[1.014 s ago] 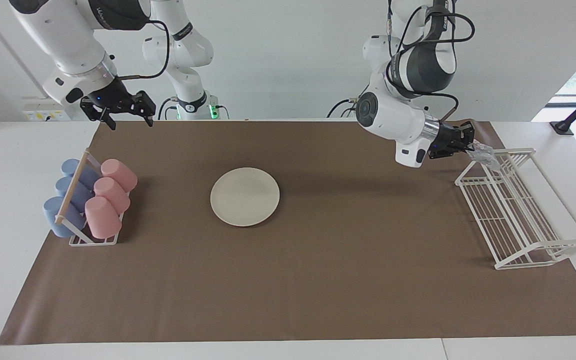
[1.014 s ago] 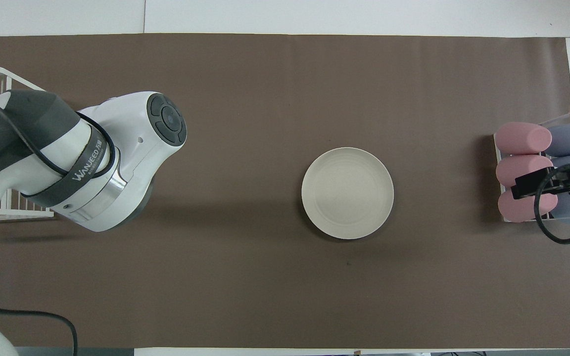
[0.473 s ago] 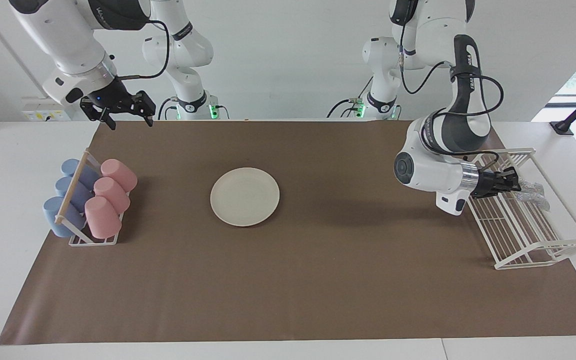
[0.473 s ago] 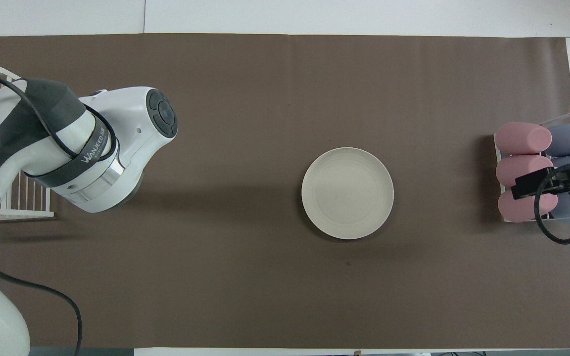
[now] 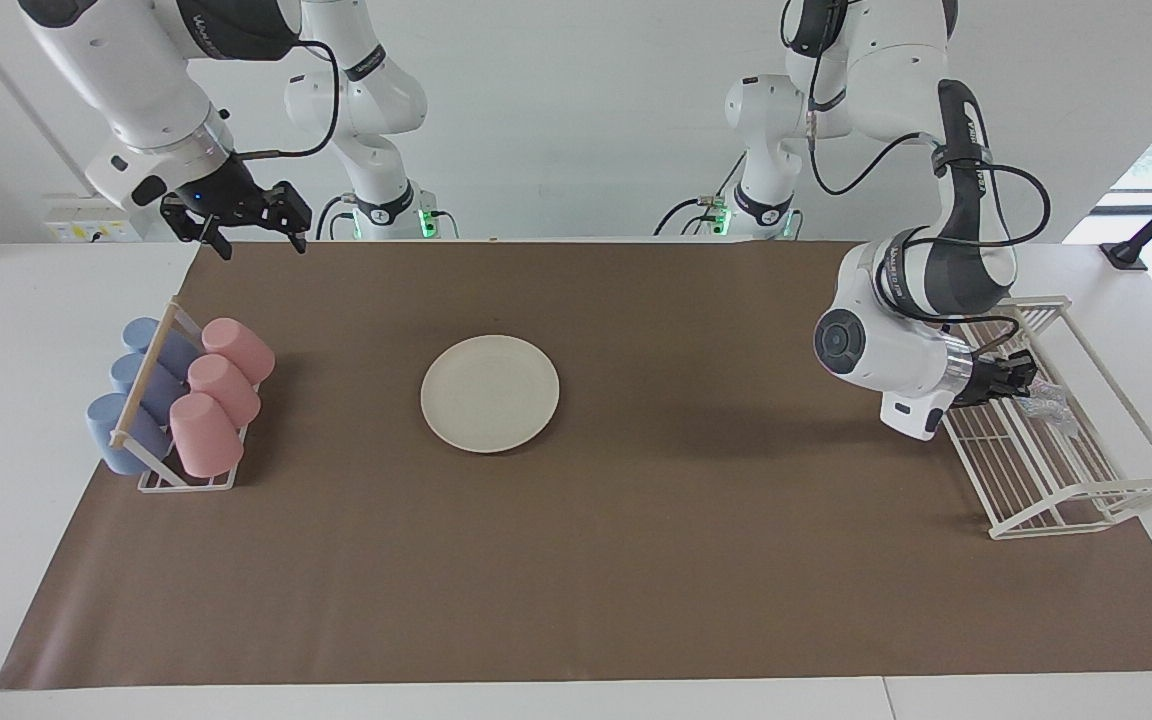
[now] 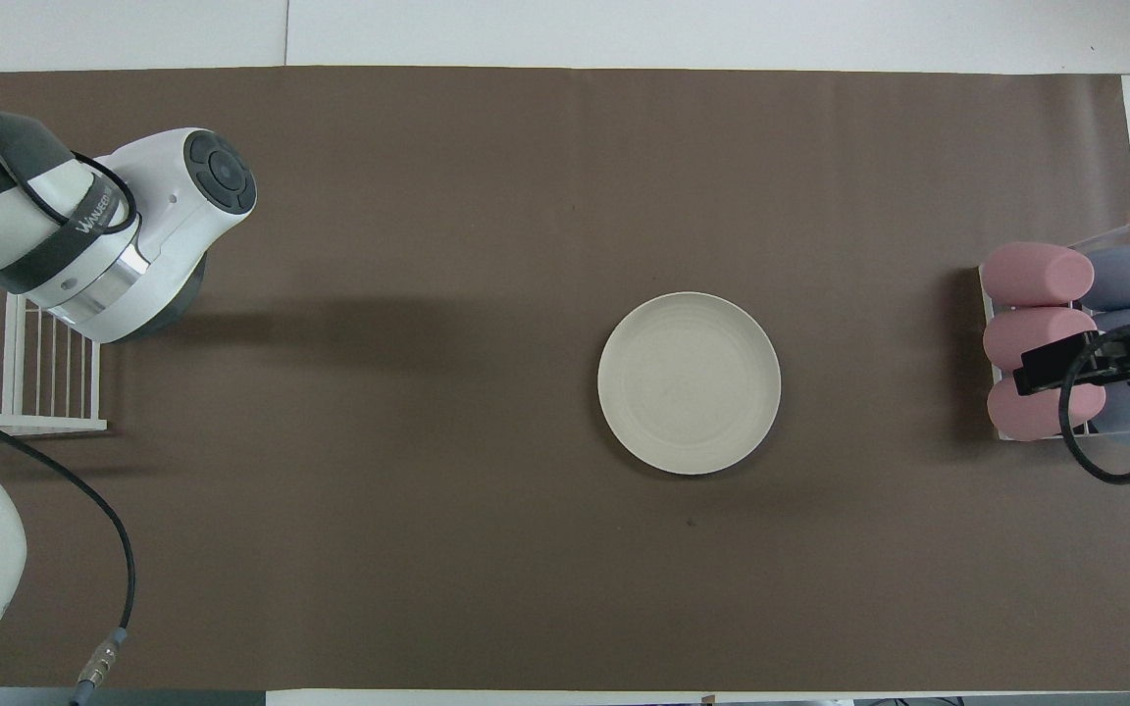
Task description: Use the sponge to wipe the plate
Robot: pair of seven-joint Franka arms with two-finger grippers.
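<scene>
At wire rack (image 5: 1056,470): left gripper (image 5: 1024,385) at clear object, grip can't tell | plate (image 5: 489,392) unwiped; wipe pending | right gripper (image 5: 248,220) spread, empty, waits over mat edge

"WANJEED" is showing on the left arm (image 6: 84,230) band — nothing else is reading legibly.

Over the last second the left gripper (image 5: 1024,385) swung from the white wire rack's (image 5: 1086,500) end nearest the robots to a spot over its middle, sinking but staying above the wires. The clear object travelled with it, from that rim to the rack's middle.
</scene>
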